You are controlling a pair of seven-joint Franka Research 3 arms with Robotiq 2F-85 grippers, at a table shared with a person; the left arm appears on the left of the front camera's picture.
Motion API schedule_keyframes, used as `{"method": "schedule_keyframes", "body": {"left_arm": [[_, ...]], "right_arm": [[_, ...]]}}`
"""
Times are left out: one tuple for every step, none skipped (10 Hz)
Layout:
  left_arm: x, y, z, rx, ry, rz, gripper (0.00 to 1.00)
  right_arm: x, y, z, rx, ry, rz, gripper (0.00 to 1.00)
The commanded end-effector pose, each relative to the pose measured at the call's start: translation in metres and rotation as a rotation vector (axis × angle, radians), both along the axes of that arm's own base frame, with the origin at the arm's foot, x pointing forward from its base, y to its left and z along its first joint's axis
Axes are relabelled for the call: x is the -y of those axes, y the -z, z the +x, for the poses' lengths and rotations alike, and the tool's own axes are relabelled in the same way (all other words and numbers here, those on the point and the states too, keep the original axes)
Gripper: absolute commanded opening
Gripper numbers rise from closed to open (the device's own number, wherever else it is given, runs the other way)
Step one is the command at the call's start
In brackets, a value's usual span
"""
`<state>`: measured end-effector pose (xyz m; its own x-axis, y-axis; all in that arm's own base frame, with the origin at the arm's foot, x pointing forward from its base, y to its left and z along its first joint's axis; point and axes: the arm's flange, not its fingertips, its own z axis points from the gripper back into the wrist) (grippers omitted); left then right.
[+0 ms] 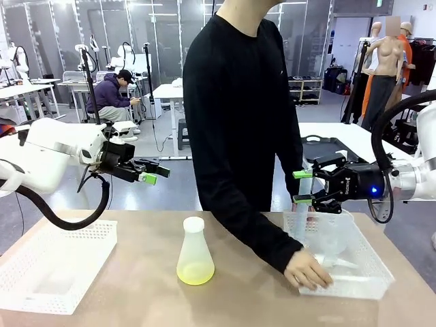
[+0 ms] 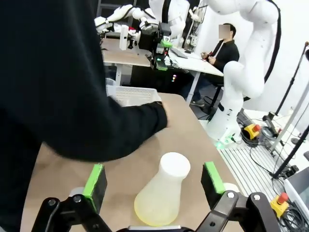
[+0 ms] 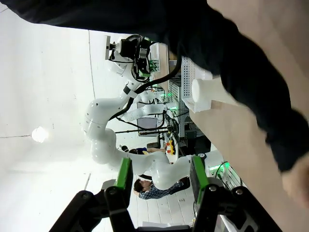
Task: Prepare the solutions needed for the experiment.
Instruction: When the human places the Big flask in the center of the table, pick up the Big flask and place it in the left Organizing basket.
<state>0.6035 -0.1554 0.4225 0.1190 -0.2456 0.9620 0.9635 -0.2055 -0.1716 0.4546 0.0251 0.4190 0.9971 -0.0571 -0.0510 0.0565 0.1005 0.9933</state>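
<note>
Hanging above the table (image 1: 136, 300) near the left perforated tray (image 1: 58, 262), the left gripper (image 1: 155, 174) has its jaws spread wide and empty. In its wrist view the conical flask (image 1: 195, 248) sits framed between the pads, so it is probably lined up for a grasp. The flask stands upright and capped at mid-table, between the two trays, with the solutions (image 1: 195, 274) a shallow yellow-green layer in its base. The person's hand (image 1: 308, 269) holds the edge of the right mesh tray (image 1: 378, 276), seemingly to move it. Above that tray the right gripper (image 1: 302, 187) has its pads partly apart around a faint clear upright shape; I cannot tell whether it is gripped
</note>
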Motion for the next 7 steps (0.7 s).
{"method": "schedule_keyframes", "body": {"left_arm": [[-0.002,-0.003,-0.010,0.004,-0.008,0.006,1.00],[0.000,0.000,0.000,0.000,0.000,0.000,1.00],[0.020,0.000,0.000,0.111,0.064,-0.018,1.00],[0.030,0.001,-0.001,0.162,0.112,-0.062,1.00],[0.034,0.003,-0.001,0.222,0.186,-0.132,1.00],[0.042,0.008,-0.004,0.322,0.271,-0.179,1.00],[0.047,0.013,-0.003,0.342,0.301,-0.166,1.00]], "right_arm": [[0.001,-0.001,-0.001,0.002,-0.005,-0.003,0.61],[0.001,-0.001,-0.001,0.002,-0.005,-0.003,0.61],[0.001,-0.001,-0.001,0.002,-0.005,-0.003,0.61],[0.001,-0.001,-0.001,0.002,-0.005,-0.003,0.61],[0.001,-0.001,-0.001,0.002,-0.005,-0.003,0.61],[0.001,-0.001,-0.001,0.002,-0.005,-0.003,0.61],[0.001,-0.001,-0.001,0.002,-0.005,-0.003,0.61]]}}
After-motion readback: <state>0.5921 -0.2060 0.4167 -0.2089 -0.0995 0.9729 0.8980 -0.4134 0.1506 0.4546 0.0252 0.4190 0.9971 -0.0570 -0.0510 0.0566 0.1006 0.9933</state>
